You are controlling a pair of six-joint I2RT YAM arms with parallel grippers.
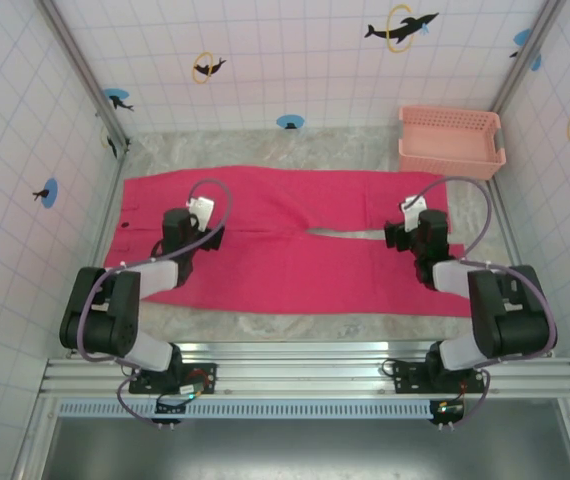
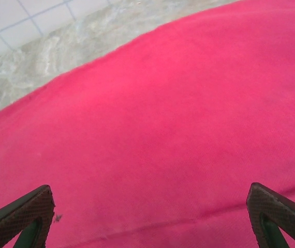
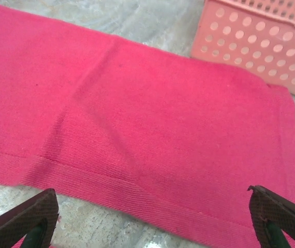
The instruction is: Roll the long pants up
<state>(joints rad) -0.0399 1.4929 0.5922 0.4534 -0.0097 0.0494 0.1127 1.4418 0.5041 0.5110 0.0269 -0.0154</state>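
The long pants (image 1: 285, 270) lie flat on the tabletop (image 1: 265, 325), spread in their full length. The two leg ends point toward the side where the pink basket (image 1: 451, 158) stands, and the waist end is well apart from the basket, on the opposite side. The cuff of the farther leg lies just in front of the basket; from the right wrist view it looks close to the basket wall, but I cannot tell if the cloth touches it. Between the two legs a thin strip of tabletop shows, starting about at the middle of the garment and running toward the basket side.

The right gripper (image 3: 150, 219) stands over this strip, near the basket. Its jaws are spread wide and nothing is between them. The left gripper (image 2: 148, 219) is over the waist part, far from the basket, and its jaws are also released and wide, with only smooth red cloth below them. How high either one stands above the cloth I cannot say for sure.

For the task, I judge that almost nothing is done. The cloth is laid out quite smooth, which is a good preparation, but no edge is turned over, no fold is made and no roll is begun at any end. So all the rolling is left: one end must be taken, turned onto itself and wound along the whole length, perhaps after the legs are laid one on the other.
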